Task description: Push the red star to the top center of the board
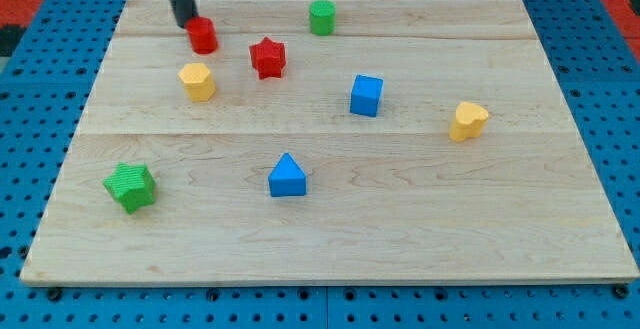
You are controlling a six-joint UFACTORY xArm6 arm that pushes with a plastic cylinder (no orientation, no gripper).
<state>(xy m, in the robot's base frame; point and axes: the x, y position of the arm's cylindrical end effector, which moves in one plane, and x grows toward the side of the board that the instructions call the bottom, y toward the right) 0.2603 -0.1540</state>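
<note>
The red star (268, 57) lies on the wooden board (330, 219), in the upper part, left of centre. My tip (186, 23) is at the view's upper left, touching or just beside the upper left edge of a red round block (203, 36). The tip is well to the left of the red star, with the red round block between them. The rod comes down from the view's top edge.
A green cylinder (322, 17) stands near the top centre. A yellow block (198, 81) lies below the red round block. A blue cube (366, 95), a yellow heart-like block (467, 121), a blue triangle (287, 176) and a green star (130, 186) lie elsewhere.
</note>
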